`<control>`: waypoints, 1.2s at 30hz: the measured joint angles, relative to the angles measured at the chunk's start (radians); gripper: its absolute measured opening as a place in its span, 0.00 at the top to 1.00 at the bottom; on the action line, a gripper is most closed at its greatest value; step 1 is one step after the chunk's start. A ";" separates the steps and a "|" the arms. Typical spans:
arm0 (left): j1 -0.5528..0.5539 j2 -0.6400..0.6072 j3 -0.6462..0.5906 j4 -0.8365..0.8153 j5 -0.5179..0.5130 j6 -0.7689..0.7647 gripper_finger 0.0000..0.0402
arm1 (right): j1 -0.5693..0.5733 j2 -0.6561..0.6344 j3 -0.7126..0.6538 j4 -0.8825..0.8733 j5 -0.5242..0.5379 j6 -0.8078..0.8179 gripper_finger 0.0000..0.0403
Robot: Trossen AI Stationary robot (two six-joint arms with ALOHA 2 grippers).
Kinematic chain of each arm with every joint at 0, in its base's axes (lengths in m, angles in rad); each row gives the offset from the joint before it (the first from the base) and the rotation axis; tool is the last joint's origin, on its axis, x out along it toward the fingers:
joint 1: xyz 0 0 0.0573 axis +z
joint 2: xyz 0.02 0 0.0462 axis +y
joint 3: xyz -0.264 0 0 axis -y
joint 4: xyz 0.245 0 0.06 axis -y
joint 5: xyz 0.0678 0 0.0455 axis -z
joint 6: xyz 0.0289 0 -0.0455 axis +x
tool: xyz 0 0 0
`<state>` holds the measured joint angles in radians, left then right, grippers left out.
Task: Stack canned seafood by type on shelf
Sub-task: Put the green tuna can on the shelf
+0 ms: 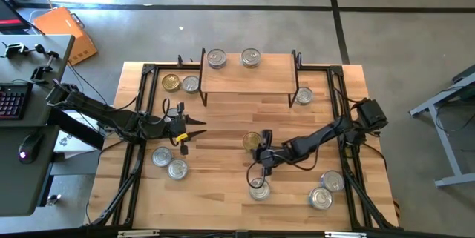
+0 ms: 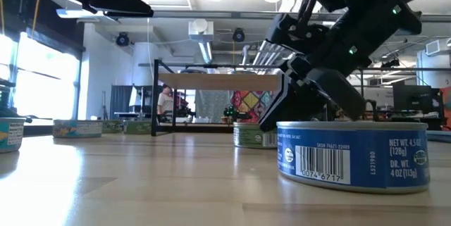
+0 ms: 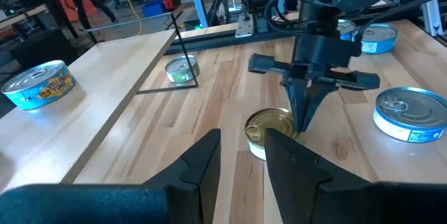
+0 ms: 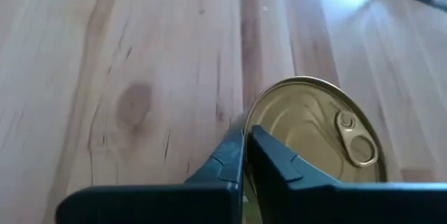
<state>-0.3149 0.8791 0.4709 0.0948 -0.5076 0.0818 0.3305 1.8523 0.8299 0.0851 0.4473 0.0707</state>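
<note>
The left gripper [image 1: 194, 125] hovers over the bare light-wood table [image 1: 223, 160], its two dark fingers held a narrow gap apart with nothing between them, the arm stretched high from the left edge and pointing toward the table's middle. Just below and behind it lie two flat round silver-lidded tins [image 1: 170, 162], and beyond it, near the shelf's left leg, a gold-lidded tin [image 1: 171, 82] sits touching a silver-lidded one [image 1: 191, 84]. The small raised light-wood shelf on thin black legs [image 1: 249, 82] carries two silver-lidded tins [image 1: 233, 58] along its far edge, apart from one another. Directly ahead of the left gripper is the flat round gold-lidded tin with a ring pull [image 4: 318, 137], and the right gripper [image 4: 246, 155] points steeply down at it, fingertips nearly closed and poised at the tin's near rim, holding nothing; whether they touch the lid I cannot tell. The right arm reaches in from the right edge, elbow bent, wrist tipped down. These tins look rigid, dense for their size and slick-sided, so they should tolerate a firm pinch but may skid or pop out of a shallow one; the sound hold is probably across the diameter, fingers spread wide and set low on the side wall. A blue-labelled silver-lidded tin [image 2: 352, 157] sits just on the near side of the right gripper, with more silver-lidded tins [image 1: 326, 190] to its right.
</note>
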 joint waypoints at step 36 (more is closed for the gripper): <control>0.000 0.000 0.000 0.000 0.000 -0.003 0.74 | 0.098 0.006 0.108 0.165 0.095 -0.070 1.00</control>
<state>-0.3153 0.8791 0.4709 0.0952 -0.5073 0.0788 0.4289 1.8587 0.9379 0.2505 0.5423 0.0010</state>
